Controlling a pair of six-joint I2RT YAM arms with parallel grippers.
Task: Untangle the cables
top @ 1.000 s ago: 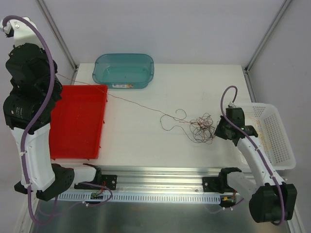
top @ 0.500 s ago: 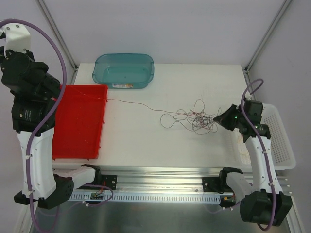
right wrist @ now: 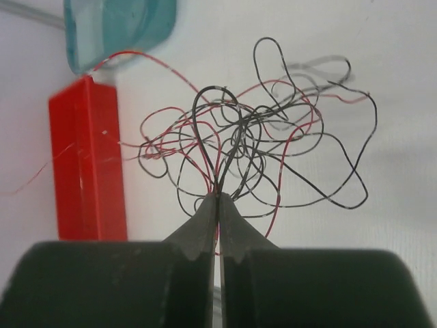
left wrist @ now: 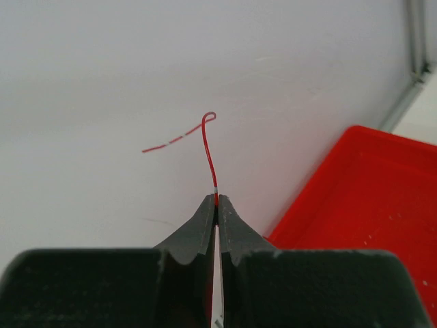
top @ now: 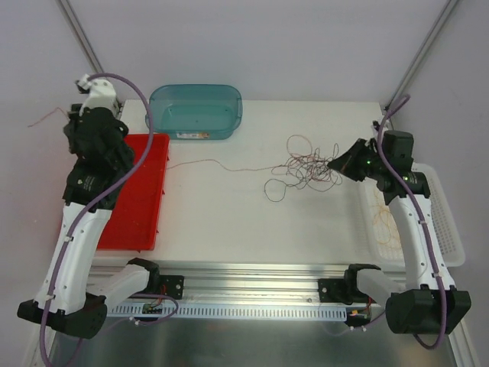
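The cables (right wrist: 235,126) are being clamped in the closed right gripper (right wrist: 217,197), one red strand (left wrist: 208,157) being pinched by the left gripper (left wrist: 216,200); tub label (top: 192,135) illegible.

Light is bright, even and diffuse in every view, with no glare on the white table (top: 229,229). Just beyond the right gripper (right wrist: 218,198) the cables (right wrist: 273,137) are crisp, and they throw pale, soft grey shadows past their far loops. The dark finger bases nearest each lens look underexposed and slightly soft. Right of the left gripper (left wrist: 216,203), the red tray (left wrist: 369,198) is heavily saturated.
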